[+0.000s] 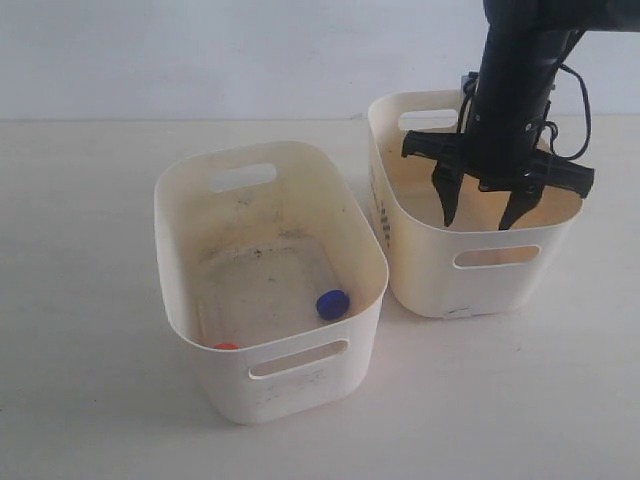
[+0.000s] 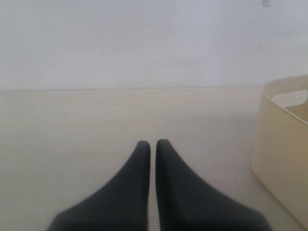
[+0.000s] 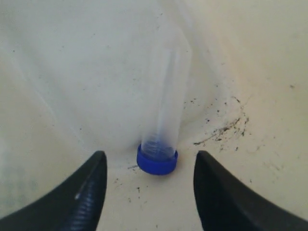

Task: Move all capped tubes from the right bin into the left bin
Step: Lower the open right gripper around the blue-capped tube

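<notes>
Pale tabletop (image 1: 80,380) under a white wall, two cream bins side by side, and the job looks well along. Left bin (image 1: 176,285) shows two caps on its smudged floor: a blue cap (image 1: 332,303) at four o'clock and an orange-red cap (image 1: 226,346) tucked at seven o'clock against the near wall. Right bin (image 1: 420,272) sits at two o'clock from its neighbour, and the right gripper (image 1: 479,220) hangs inside it, pointing down.

Now its wrist camera: the tube (image 3: 166,106) lies dead ahead. Its own cap is nearest the gripper, down on the speckled floor, and the clear body leans away against the bin wall. So the long axis runs straight out from the hand. The fingers (image 3: 82,192) stand spread either side of that cap, touching nothing. To my eye a pinch across the cap end is the move, and the gap is lined up for it.

Left gripper (image 2: 152,144)? Pressed together, empty, facing bare table, well apart from that tube. Right arm is plainly the nearer.
</notes>
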Robot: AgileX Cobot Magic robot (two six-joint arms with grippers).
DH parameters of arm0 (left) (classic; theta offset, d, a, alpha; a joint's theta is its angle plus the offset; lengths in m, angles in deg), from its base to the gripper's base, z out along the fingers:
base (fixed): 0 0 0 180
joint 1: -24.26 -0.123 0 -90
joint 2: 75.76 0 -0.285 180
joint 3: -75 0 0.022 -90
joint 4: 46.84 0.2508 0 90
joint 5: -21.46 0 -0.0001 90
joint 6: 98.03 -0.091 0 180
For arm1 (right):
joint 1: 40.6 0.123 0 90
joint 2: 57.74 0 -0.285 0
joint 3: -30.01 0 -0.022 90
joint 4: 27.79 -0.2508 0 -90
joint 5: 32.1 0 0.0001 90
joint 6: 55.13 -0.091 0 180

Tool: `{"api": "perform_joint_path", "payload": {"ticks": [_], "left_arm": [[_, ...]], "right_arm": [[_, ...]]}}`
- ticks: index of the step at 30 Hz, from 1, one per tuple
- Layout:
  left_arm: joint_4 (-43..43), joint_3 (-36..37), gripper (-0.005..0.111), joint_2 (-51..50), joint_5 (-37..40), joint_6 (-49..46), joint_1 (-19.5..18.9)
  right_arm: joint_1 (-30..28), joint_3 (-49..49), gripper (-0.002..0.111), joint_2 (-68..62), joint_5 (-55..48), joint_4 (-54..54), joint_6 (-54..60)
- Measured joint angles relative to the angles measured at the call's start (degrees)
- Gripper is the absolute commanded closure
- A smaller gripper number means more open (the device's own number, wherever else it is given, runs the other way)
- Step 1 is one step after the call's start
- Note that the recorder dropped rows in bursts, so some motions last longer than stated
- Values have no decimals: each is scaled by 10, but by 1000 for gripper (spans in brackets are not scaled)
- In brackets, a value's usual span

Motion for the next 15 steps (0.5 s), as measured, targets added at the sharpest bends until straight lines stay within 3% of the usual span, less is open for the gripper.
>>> {"api": "perform_joint_path", "payload": {"ticks": [5,15], "left_arm": [[0,0,102,0,0,0,0],[0,0,102,0,0,0,0]], "right_arm": [[4,0,34,-15,0,0,20],[4,62,34,-22,1,30,27]]}}
